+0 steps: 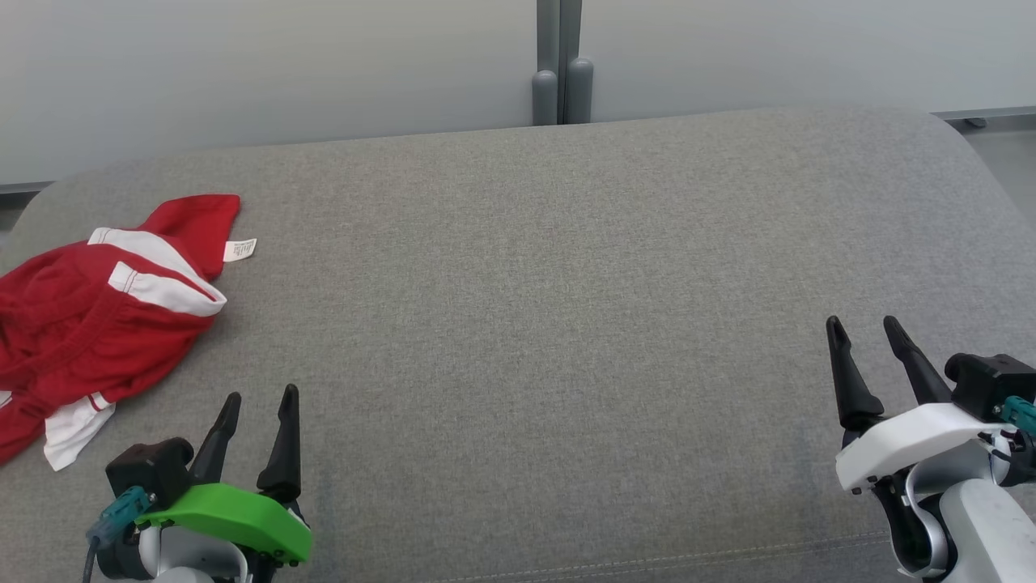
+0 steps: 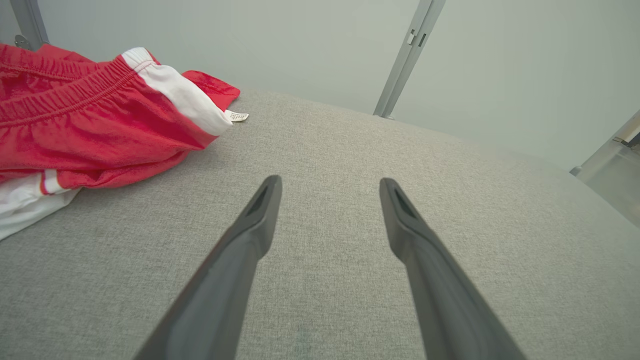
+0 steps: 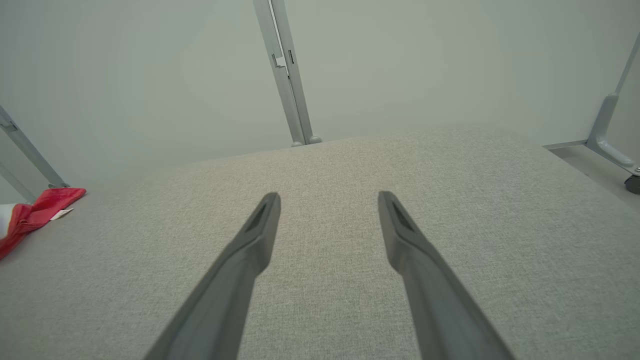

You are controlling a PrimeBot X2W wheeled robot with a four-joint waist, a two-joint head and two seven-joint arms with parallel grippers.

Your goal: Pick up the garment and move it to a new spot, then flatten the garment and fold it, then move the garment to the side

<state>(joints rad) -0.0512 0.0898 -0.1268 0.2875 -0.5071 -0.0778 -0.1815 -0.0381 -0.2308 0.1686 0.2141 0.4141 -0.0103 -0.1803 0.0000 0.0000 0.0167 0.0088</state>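
Garment (image 1: 89,324), red with white panels, lies crumpled at the left edge of our grey cushion (image 1: 566,324), just ahead of our left gripper (image 1: 262,394); both it and our right gripper (image 1: 861,322) hang wide and empty, likely staged for the pickup.

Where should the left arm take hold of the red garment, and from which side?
Probably the bunched white-striped fold at the right edge of the garment, coming from the bare cushion side. It stands raised and lies nearest the open left jaws.
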